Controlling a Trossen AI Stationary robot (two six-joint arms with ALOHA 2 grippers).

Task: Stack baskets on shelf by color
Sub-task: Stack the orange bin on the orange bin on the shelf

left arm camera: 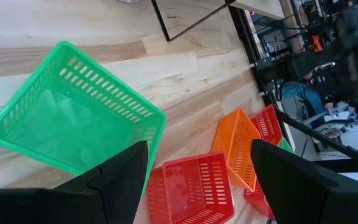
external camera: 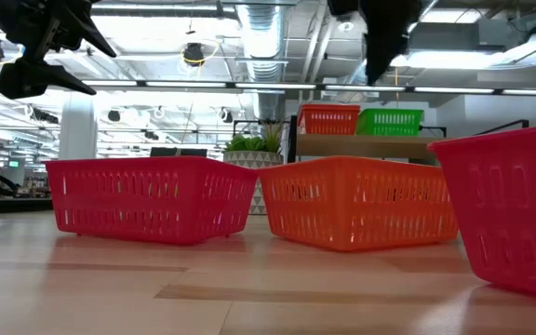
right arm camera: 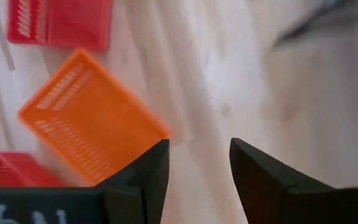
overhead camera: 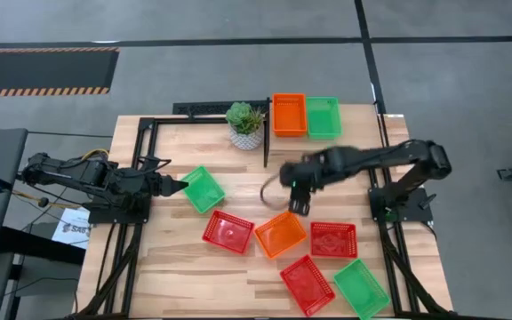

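Note:
The shelf (overhead camera: 358, 120) at the far right carries an orange basket (overhead camera: 289, 115) and a green basket (overhead camera: 324, 116) side by side. They also show in the low view, orange (external camera: 328, 119) and green (external camera: 389, 121). On the table lie a green basket (overhead camera: 204, 189), three red baskets (overhead camera: 228, 231) (overhead camera: 333, 239) (overhead camera: 307, 284), an orange basket (overhead camera: 281, 234) and another green basket (overhead camera: 361, 289). My left gripper (overhead camera: 178, 188) is open and empty, just left of the green basket (left arm camera: 73, 118). My right gripper (overhead camera: 299, 203) is open and empty, above the table just beyond the orange basket (right arm camera: 92, 127).
A plant in a white pot (overhead camera: 245, 123) stands left of the shelf, beside its black frame (overhead camera: 266, 142). Bare tabletop lies at the near left (overhead camera: 176, 276) and between the shelf and the loose baskets (overhead camera: 345, 200).

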